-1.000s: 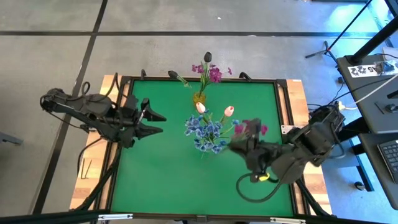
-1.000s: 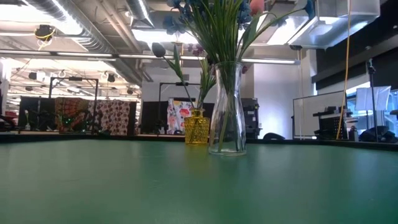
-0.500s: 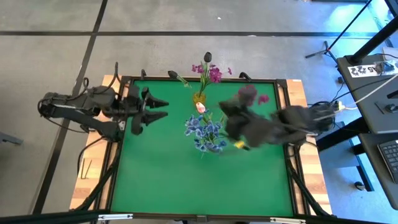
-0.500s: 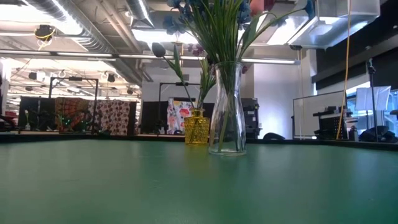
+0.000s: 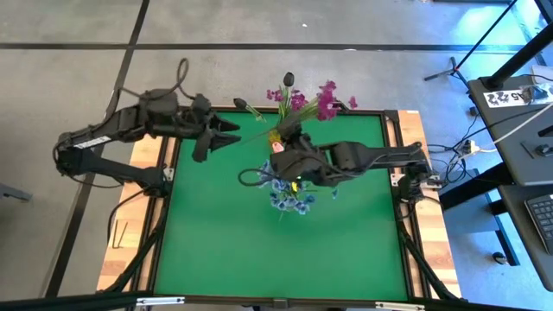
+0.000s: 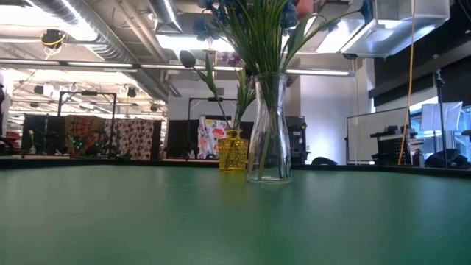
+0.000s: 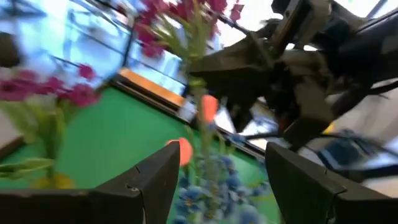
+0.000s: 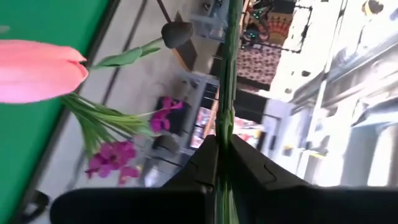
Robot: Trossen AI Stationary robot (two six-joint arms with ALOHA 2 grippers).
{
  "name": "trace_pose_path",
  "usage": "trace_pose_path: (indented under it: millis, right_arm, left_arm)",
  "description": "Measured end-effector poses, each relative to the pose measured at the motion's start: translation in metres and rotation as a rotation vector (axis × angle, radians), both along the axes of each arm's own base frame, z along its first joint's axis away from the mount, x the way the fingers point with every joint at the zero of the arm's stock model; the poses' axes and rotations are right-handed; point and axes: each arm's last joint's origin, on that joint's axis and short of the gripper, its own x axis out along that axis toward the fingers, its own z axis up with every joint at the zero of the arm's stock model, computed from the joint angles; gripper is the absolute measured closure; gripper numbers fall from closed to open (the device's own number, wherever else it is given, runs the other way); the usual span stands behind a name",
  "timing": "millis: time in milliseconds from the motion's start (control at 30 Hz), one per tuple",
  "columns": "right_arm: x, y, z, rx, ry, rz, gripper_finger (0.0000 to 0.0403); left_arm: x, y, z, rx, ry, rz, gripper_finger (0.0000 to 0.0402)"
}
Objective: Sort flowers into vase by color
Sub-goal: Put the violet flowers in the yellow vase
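My right gripper is shut on a long-stemmed magenta flower, above and between the two vases. The yellow vase at the far edge holds magenta sprays and dark tulip buds. The clear vase holds blue sprays and white-pink tulips. My left gripper is open and empty, left of the yellow vase, pointing toward it. The low view shows no gripper. My right gripper pinches the magenta flower's green stem between its two fingers, some way below the blossom. The stem runs on past the fingertips. The flower is lifted clear of the table, and its blossom is over the table's far edge.
The green mat lies open toward the near edge. A black frame runs around the table. My right arm shows in the left wrist view, above the tulips.
My right gripper has swung from the table's right side toward the far left, to above the vases, turning as it went and carrying the magenta flower, whose blossom is now past the far edge. My left gripper has gone toward the far edge and right, toward the yellow vase.
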Motion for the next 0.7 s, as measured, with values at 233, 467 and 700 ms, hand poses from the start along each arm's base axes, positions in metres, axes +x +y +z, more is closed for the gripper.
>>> trace_pose_path:
  millis: [233, 467, 700]
  right_arm:
    - [0.013, 0.004, -0.004, -0.103, 0.068, 0.012, 0.0377]
    - [0.014, 0.004, -0.004, -0.095, 0.062, 0.017, 0.0377]
    - [0.014, 0.004, -0.005, -0.071, 0.065, 0.054, 0.0377]
  left_arm:
    - [0.033, 0.016, -0.002, -0.095, 0.098, -0.159, 0.0172]
    - [0.058, 0.031, 0.001, -0.13, 0.103, -0.208, 0.0172]
    - [0.075, 0.045, 0.0, -0.167, 0.107, -0.266, 0.0172]
